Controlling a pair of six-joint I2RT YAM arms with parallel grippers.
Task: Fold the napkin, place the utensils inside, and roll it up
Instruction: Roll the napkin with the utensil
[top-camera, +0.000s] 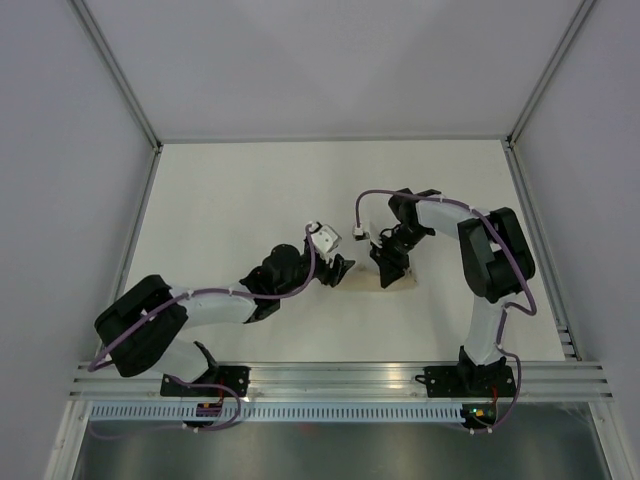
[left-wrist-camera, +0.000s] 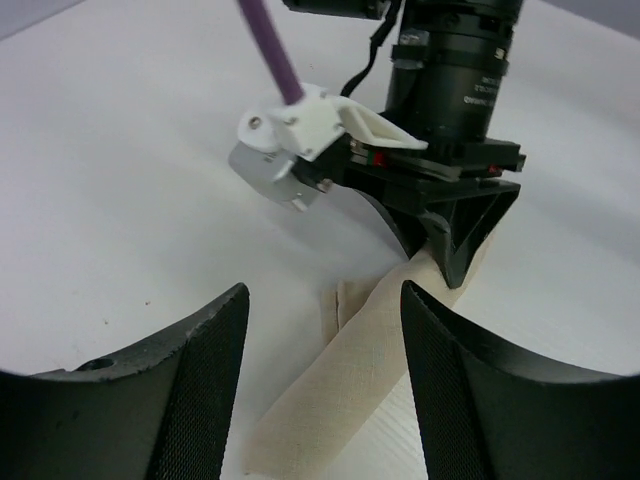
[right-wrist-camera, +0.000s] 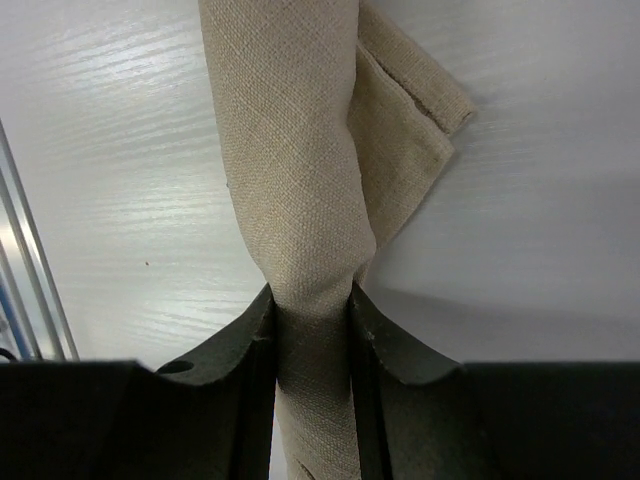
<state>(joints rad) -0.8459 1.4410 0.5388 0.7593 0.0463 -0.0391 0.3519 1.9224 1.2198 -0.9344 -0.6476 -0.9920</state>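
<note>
**Roll pinched at one end, the other end free**

The rolling looks nearly finished, so the job now is to hold the bundle tight. The right gripper (right-wrist-camera: 310, 300) should hold firm and low. Any lift or twist there could loosen the wraps. The left gripper (left-wrist-camera: 322, 310) should then close squarely across the roll, not on the loose flap.

The right gripper's jaws are pressed in on the napkin (right-wrist-camera: 290, 150), squeezing the roll to a narrow waist. The left gripper's fingers (left-wrist-camera: 215, 370) stand spread by the roll's other end, pinching nothing. Whether they brush the cloth I cannot tell.

The napkin lies as a slim roll on the white table (top-camera: 250, 200), right of centre, between the two grippers. One hemmed corner sticks out beside it. No utensils show, and I cannot tell whether they are wrapped inside.
</note>
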